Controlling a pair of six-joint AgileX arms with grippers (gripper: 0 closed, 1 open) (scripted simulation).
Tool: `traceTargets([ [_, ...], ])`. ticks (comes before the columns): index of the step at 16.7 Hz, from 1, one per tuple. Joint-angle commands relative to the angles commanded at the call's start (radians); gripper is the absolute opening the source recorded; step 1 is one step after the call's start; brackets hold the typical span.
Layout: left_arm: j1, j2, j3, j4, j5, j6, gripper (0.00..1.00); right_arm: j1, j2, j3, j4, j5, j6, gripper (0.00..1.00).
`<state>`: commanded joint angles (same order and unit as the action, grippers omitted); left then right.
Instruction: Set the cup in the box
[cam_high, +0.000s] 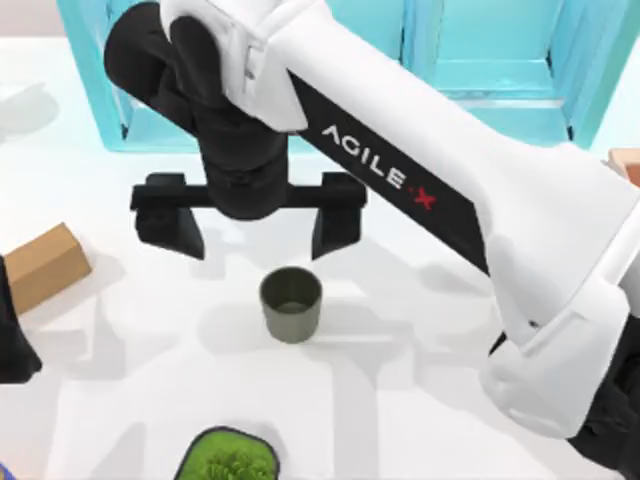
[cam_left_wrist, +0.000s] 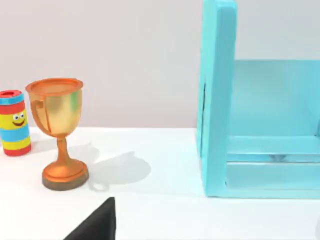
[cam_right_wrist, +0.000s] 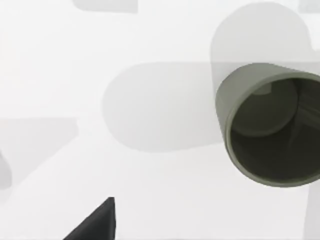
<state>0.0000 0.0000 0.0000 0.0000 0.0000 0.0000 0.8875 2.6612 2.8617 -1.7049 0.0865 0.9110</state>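
At the middle of the white table (cam_high: 120, 400) stands the cup (cam_high: 291, 305), upright, mouth up, nothing in it, and the right gripper (cam_high: 262, 232) hangs just behind it, on the box side, with its two black fingers (cam_high: 336, 225) spread wide and nothing between them. This looks like the approach step: the cup is not yet taken and sits apart from both fingers. The turquoise box (cam_high: 500, 110) runs along the far edge of the table, well behind the cup.

The next move, by the look of it, calls for the right gripper to come a little nearer over the cup and drop so the fingers straddle the rim, then close. From the right wrist view the cup (cam_right_wrist: 270, 125) lies off to one side, so some centring seems needed first.

The cup is round, slightly tapered, matte olive-grey, with a thin wall and no handle; a smooth shape that may slip under a shallow pinch. The box is flat-panelled and glossy, open at the front. From the left wrist view there is a shiny orange-gold goblet (cam_left_wrist: 59, 132) on a stem and a striped can (cam_left_wrist: 14, 122) with a face. A cardboard block (cam_high: 42, 265) lies at the table's left, a green plant pot (cam_high: 230, 458) at the near edge. The left arm is parked at the left edge; whether its fingers are spread, one cannot tell.
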Motion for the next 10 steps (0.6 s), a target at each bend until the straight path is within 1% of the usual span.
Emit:
traceTargets([
  [3, 0.0, 0.0, 0.0, 0.0, 0.0, 0.0, 1.0, -0.002, -0.028, -0.133, 0.105, -0.001, -0.004, 1.0],
  [7, 0.0, 0.0, 0.0, 0.0, 0.0, 0.0, 1.0, -0.006, -0.089, -0.412, 0.313, -0.002, -0.008, 1.0],
  [10, 0.0, 0.0, 0.0, 0.0, 0.0, 0.0, 1.0, -0.007, -0.118, -0.564, 0.438, -0.002, -0.009, 1.0],
])
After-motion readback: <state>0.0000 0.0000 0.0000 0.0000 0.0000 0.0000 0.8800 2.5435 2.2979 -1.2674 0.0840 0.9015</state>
